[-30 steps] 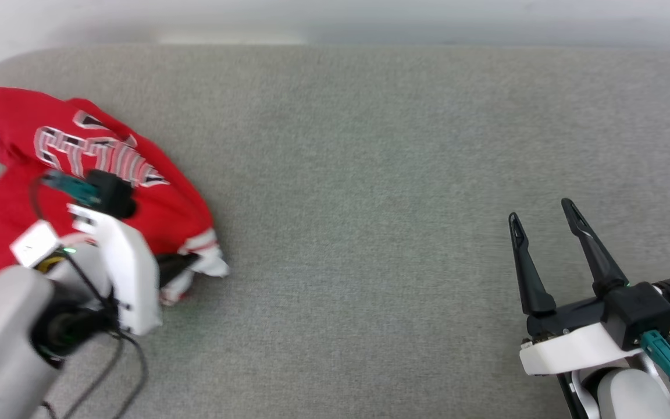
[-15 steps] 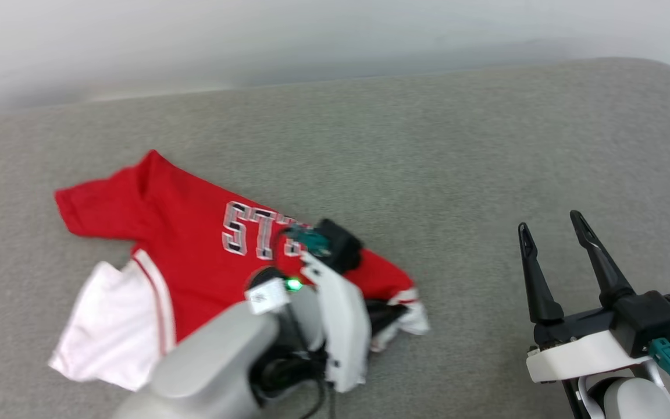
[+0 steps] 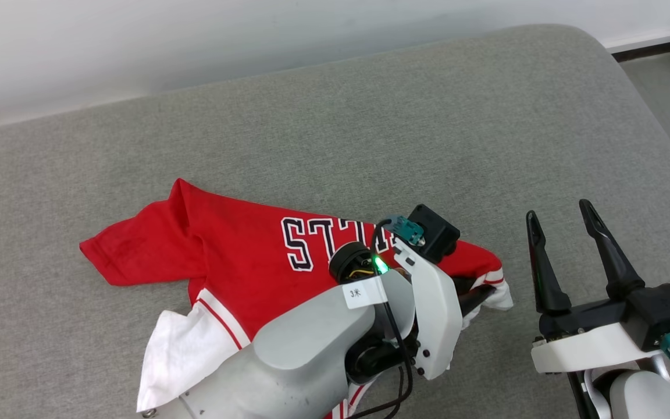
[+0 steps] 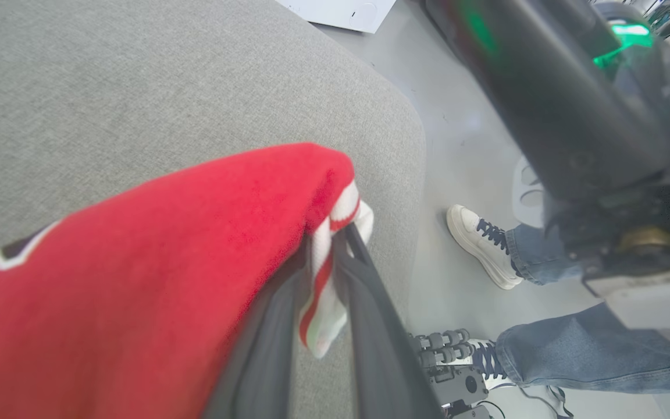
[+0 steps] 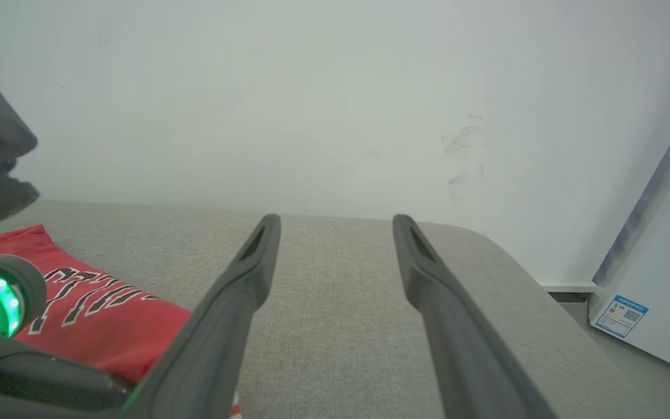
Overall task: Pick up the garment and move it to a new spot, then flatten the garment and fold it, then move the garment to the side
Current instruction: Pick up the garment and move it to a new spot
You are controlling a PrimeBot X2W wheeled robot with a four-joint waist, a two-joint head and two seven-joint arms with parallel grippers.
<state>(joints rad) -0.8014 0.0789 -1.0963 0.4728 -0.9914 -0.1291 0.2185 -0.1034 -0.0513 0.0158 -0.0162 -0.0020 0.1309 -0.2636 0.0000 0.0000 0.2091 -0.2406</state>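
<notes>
Two claws are in play, and one of them is loaded. The left claw (image 4: 329,244) is clamped on the shirt (image 3: 236,262). In the left wrist view the striped cuff (image 4: 326,302) sits pinched between its two dark fingers, and red cloth drapes over the finger on that view's left. The right claw (image 3: 557,209) has its fingers wide apart with nothing between them, above the bare grey cushion (image 3: 370,116).

**Position of the shirt.** It lies on the cushion, loosely spread and not yet flat. Its long axis runs across the head view, from a red corner at the left to the gripped cuff at the right. The lettering (image 3: 323,238) reads upside down from the robot's side. The bulk of the cloth therefore lies to the robot's left of the grip point. The right claw is just to the right of that gripped end, not touching it, with bare cushion between.

**Judgement.** For flattening, the free right claw is the nearer one to take a second hold at this end.

**Differences between views.**
- The head view gives the full spread, including the crumpled white sleeve (image 3: 178,355) beside the left forearm.
- The left wrist view gives the pinch itself, the cushion's rounded edge, and a person's shoe (image 4: 480,244) on the floor beyond it.
</notes>
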